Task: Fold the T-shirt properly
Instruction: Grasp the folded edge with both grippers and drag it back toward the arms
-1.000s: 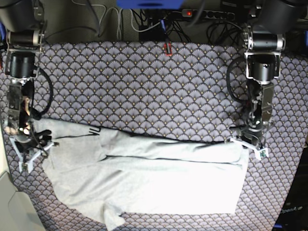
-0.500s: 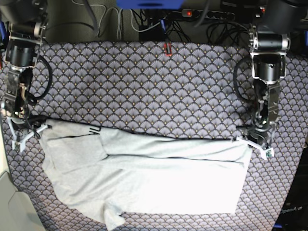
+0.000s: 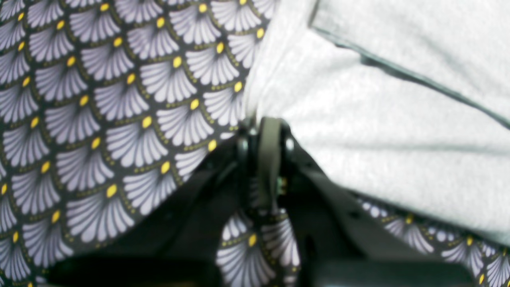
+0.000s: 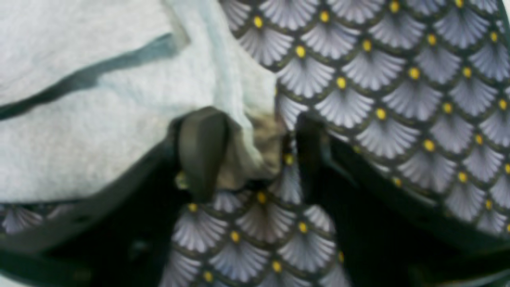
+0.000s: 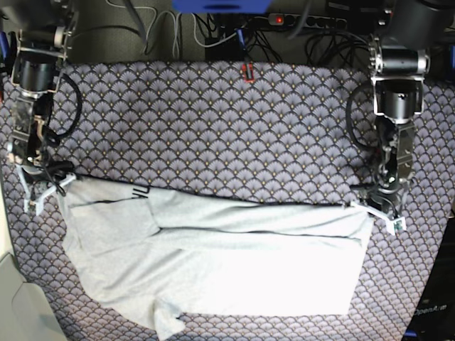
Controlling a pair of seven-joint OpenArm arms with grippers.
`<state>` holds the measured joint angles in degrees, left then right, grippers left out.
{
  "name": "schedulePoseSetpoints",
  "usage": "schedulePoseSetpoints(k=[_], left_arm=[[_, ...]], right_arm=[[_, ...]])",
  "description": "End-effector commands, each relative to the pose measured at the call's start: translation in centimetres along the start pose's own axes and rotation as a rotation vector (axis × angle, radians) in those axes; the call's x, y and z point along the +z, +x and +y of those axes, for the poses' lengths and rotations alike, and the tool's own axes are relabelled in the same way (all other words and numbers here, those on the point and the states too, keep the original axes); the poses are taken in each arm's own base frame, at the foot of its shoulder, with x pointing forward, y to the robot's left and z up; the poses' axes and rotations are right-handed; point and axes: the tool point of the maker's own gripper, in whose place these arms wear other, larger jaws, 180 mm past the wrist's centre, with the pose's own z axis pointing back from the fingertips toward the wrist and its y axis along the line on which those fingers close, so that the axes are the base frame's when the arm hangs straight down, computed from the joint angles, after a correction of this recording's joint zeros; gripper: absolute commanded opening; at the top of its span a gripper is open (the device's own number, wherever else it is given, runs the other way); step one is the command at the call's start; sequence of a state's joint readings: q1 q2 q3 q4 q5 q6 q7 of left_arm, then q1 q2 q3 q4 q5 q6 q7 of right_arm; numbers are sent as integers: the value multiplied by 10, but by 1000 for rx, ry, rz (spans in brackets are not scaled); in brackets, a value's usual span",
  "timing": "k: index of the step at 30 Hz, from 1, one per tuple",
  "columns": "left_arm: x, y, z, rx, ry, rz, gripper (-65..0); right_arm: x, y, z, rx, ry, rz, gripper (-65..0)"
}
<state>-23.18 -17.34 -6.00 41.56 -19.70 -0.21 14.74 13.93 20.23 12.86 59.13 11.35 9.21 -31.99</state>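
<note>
Down at the bottom of the base view, the T-shirt (image 5: 234, 263) lies spread across the scallop-patterned cloth (image 5: 213, 121), its lower edge and one loose sleeve near the bottom left untouched. Moving up the frame, the folded top edge now runs as a nearly straight line from left to right, much as it did a second ago.

Here's the change: the right gripper (image 5: 44, 187), at the left edge, has travelled up and outward. The right wrist view shows its jaws closing on a bunched corner of grey fabric, one pad (image 4: 202, 148) pressing into the cloth.

On the right side of the frame, the left gripper (image 5: 378, 213) has barely shifted; its wrist view shows the jaws pinched tight together right at the shirt's edge, apparently clamped on the hem.

My read: one corner secured, the other about to be gripped. Looks set up for carrying this edge over for the next fold.
</note>
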Motion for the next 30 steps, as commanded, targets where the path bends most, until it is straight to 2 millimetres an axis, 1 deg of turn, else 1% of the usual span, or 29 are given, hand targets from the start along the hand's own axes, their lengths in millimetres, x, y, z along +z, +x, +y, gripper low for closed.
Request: schedulePoseSetpoints(k=[1,4,5,6,7,8,9,10,11,13,15,17,18,19,21,23,24,28,30], left_arm=[[1,29,8,-5,16,-66,-646],[1,28,8,-8,16,-63,-646],[1,28,12,-12,22,-61,-646],[2,26,17,-18,27,-42,-646],[2,21,20,-22,31,-16,-646],[3,19,20,-23,28,4,-646],[5,24,17,-29,21,4,-646],[9,25,19,-41,20,6,-646],[14,22,23,-57,21,13,-646],[24,28,16,-82,0,-11,-646],[33,23,12,-106,-14,-1,-646],[41,23,13,-127,-18,10,-646],[45,19,13,-135,-21,21,-646],[50,13,18,-130,-15,34,-646],[62,9,37,-98,17,35,-646],[72,8,56,-67,51,40,-646],[76,6,60,-61,59,48,-646],[91,-4,72,-66,79,69,-646],[100,-10,81,-69,95,70,-646]], right_arm=[[4,16,-7,8,-11,-43,-427],[4,13,-6,11,-9,-32,-615],[4,8,-7,11,-10,-22,-650],[4,0,-8,14,-12,-9,-650],[5,-3,-9,19,-14,-8,-650],[8,-3,-9,31,-13,-13,-650],[11,-5,-8,44,-12,-19,-650],[16,-6,-7,57,-12,-26,-650],[21,-4,-6,69,-10,-42,-650],[32,1,0,112,15,-74,-650],[38,-4,7,158,47,-57,-650],[43,-6,11,190,66,-34,-650],[46,-8,11,202,68,-20,-650],[49,-12,13,217,75,-7,-650],[58,-19,10,252,74,1,-650],[67,-25,13,279,80,-4,-650],[72,-26,13,287,80,-8,-650],[88,-29,-1,284,47,-27,-650],[95,-33,-6,288,38,-28,-650]])
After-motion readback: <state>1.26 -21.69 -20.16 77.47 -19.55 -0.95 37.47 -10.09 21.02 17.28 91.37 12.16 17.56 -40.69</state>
